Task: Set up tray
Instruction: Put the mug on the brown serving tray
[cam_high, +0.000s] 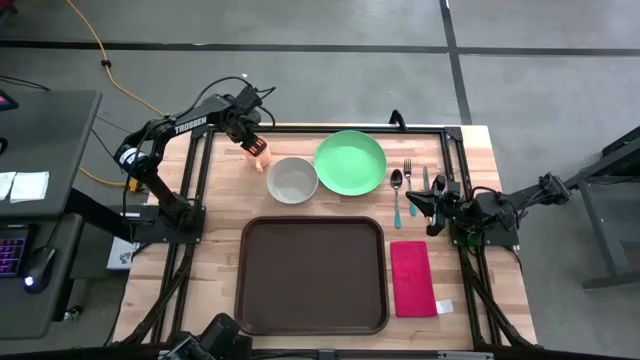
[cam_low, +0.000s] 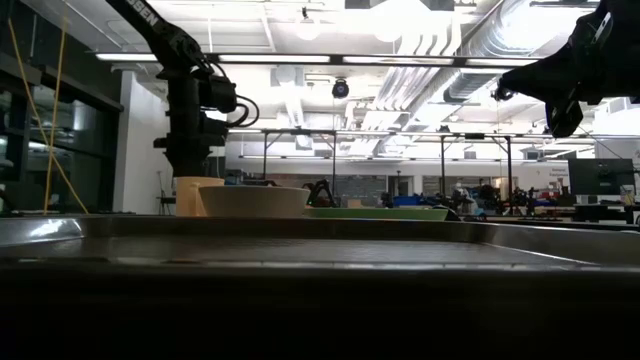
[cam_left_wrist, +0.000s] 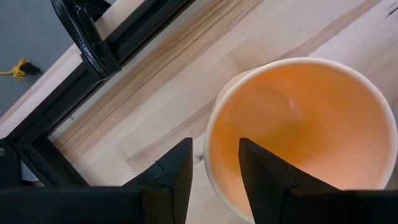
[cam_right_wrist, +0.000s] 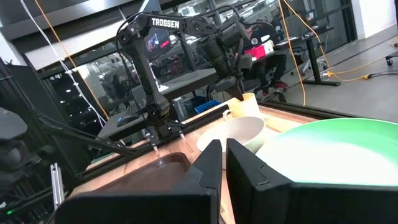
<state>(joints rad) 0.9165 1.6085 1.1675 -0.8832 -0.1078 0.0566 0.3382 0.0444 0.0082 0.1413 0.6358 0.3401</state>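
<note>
The dark brown tray (cam_high: 312, 275) lies at the table's near middle with nothing on it. Behind it stand a white bowl (cam_high: 292, 180) and a green plate (cam_high: 350, 162). A pale orange cup (cam_high: 259, 152) stands upright on the wood at the far left. My left gripper (cam_left_wrist: 214, 146) comes down on the cup (cam_left_wrist: 298, 124) from above, open. One finger is inside the rim (cam_left_wrist: 210, 155) and one outside, with a gap to the wall on each side. My right gripper (cam_right_wrist: 224, 146) is shut on nothing and hovers near the cutlery (cam_high: 432, 208).
A spoon (cam_high: 397, 192), fork (cam_high: 408, 172) and knife (cam_high: 425, 178) lie right of the plate. A red napkin (cam_high: 412, 278) lies right of the tray. A black frame rail (cam_left_wrist: 93, 50) runs along the far left edge beside the cup. The bowl stands close to the cup's right.
</note>
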